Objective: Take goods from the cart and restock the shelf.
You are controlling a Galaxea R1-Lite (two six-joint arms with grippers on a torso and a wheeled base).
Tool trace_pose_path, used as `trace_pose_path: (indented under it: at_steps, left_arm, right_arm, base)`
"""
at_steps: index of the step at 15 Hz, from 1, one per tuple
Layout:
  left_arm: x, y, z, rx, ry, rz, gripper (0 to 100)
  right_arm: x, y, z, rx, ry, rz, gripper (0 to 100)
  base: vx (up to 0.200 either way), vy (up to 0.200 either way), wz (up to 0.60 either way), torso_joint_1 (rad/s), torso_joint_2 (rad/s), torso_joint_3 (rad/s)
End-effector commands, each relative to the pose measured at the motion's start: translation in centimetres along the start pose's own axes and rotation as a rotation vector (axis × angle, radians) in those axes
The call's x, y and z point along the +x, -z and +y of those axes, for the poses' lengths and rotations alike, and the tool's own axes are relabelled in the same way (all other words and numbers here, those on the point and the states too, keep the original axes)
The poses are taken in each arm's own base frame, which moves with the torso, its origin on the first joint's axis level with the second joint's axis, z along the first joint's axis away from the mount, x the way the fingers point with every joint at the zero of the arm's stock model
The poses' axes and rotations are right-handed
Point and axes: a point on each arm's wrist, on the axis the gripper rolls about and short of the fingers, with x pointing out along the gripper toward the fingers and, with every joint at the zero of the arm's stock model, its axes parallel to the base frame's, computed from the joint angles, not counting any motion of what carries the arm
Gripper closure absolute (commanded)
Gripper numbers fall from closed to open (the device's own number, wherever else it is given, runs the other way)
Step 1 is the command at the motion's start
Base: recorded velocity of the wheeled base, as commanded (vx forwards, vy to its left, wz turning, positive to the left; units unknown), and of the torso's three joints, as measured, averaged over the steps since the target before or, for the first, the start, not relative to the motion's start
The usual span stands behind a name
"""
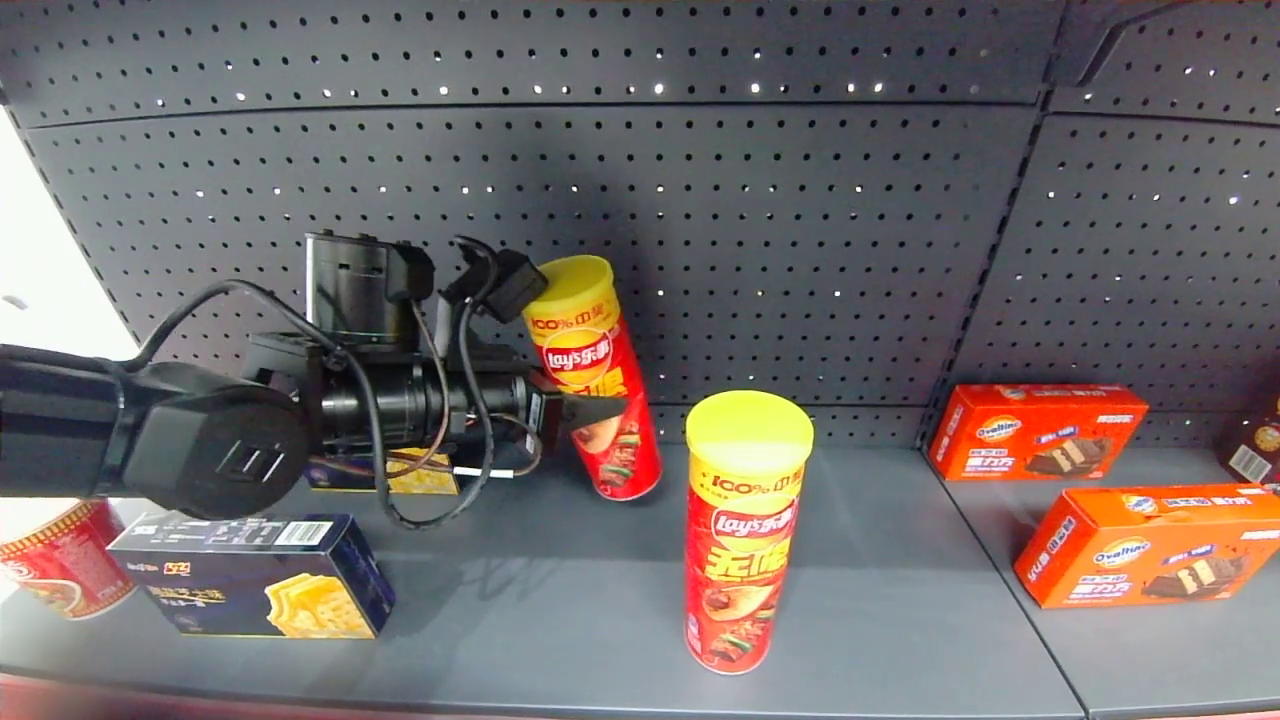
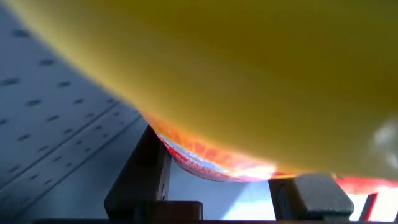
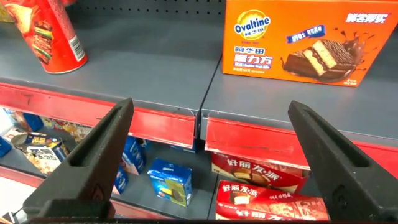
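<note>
A red chip can with a yellow lid [image 1: 597,380] leans tilted near the pegboard back wall, its base low by the shelf board [image 1: 880,560]. My left gripper [image 1: 590,408] is shut on its middle from the left. In the left wrist view the yellow lid [image 2: 249,74] looms close above the fingers [image 2: 140,180]. A second, identical can [image 1: 742,530] stands upright farther forward and to the right, apart from the held one. My right gripper [image 3: 214,168] is open and holds nothing, out in front of the shelf's red edge strip [image 3: 161,118].
Two orange chocolate-wafer boxes [image 1: 1150,545] [image 1: 1035,430] lie on the right shelf bay. A dark blue cracker box [image 1: 255,575] and a red cup [image 1: 55,570] sit at the front left. The lower shelf holds boxed goods [image 3: 171,180]. A bare stretch of shelf lies between the cans and the boxes.
</note>
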Motion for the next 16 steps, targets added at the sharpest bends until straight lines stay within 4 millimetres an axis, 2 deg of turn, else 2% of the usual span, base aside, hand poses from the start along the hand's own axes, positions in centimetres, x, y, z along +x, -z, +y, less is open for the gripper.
trace_pose_path:
  at_steps: [1, 5, 16]
  left_arm:
    - [1.3, 0.3, -0.2, -0.001, 0.024, 0.031, 100]
    - [3.2, 0.4, -1.1, 0.011, 0.066, 0.044, 100]
    - [6.7, 0.4, -0.3, 0.048, 0.086, 0.046, 100]
  right_arm:
    - [0.0, 0.0, 0.0, 0.000, -0.001, 0.002, 0]
    - [0.0, 0.0, 0.0, 0.000, -0.007, 0.002, 0]
    - [0.0, 0.0, 0.0, 0.002, -0.007, 0.002, 0]
  base:
    - [0.000, 0.000, 0.00, 0.000, 0.00, 0.000]
    - [0.000, 0.000, 0.00, 0.000, 0.00, 0.000]
    - [0.000, 0.000, 0.00, 0.000, 0.00, 0.000]
